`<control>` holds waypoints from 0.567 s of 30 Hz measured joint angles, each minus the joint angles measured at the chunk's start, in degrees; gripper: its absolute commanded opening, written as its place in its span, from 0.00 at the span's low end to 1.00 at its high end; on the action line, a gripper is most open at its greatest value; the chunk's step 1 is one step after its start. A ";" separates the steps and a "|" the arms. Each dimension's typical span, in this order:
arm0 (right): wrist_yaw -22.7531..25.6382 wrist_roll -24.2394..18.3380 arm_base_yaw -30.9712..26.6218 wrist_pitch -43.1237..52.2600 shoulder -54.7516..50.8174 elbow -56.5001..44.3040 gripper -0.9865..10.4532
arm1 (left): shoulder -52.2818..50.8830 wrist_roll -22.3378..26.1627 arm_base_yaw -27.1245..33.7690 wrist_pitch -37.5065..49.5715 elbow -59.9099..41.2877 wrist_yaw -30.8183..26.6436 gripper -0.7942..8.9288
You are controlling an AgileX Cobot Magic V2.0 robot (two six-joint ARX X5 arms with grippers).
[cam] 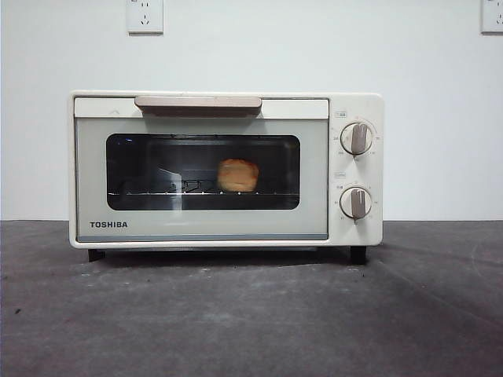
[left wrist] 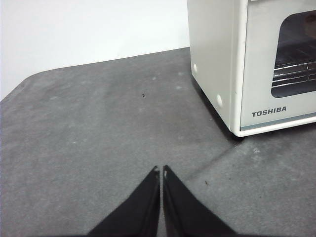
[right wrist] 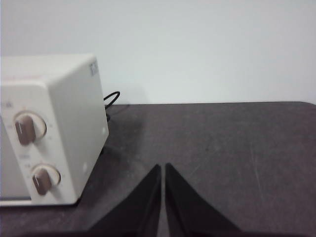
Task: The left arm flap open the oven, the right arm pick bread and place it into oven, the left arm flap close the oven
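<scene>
**Oven door shut, bread on rack inside, both grippers clear of the oven**

Front view: the oven [cam: 226, 169] sits mid-frame on the dark grey table [cam: 251, 322], door closed flush under the beige bar handle [cam: 198, 104]. Through the dark glass window [cam: 203, 171] the bread [cam: 237, 175] shows a little right of the window's centre, resting on the wire rack [cam: 157, 192]. Two knobs, upper [cam: 358, 138] and lower [cam: 356, 203], stacked on the right-hand panel, both pointers about vertical. Black feet visible below; the right foot [cam: 358, 254] is plain. Two wall sockets at the top edge, one upper left [cam: 145, 16], one at the upper right corner [cam: 493, 16]. No arm appears in this view.

Left wrist view: left gripper [left wrist: 161, 170] at bottom centre, jaws pressed together with only a thin slit between, grasping nothing. It is above bare table, well apart from the oven corner at upper right.

Right wrist view: right gripper [right wrist: 162, 167] at bottom centre, jaws likewise clenched on nothing, above bare table. Oven's knob side at left of frame, near but not touching. A black cable [right wrist: 111, 98] loops behind the oven by the wall.
</scene>
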 measured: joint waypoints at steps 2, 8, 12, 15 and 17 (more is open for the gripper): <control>0.00 0.02 0.00 0.00 -1.05 -1.27 0.10 | 0.00 0.02 0.00 0.00 0.00 0.00 0.10; 0.00 0.02 0.00 0.04 -3.28 -4.44 0.10 | 0.00 0.00 0.00 0.00 0.00 0.00 0.10; 0.02 0.07 0.00 0.11 -3.30 -5.81 0.10 | 0.00 0.00 0.00 0.00 0.00 0.00 0.10; 0.13 0.24 0.00 -1.79 -3.28 -6.36 0.10 | 0.00 0.02 0.00 0.00 0.00 0.00 0.10; 0.20 0.24 0.00 -3.04 -3.28 -6.36 0.10 | 0.00 0.02 0.00 0.00 0.00 0.00 0.10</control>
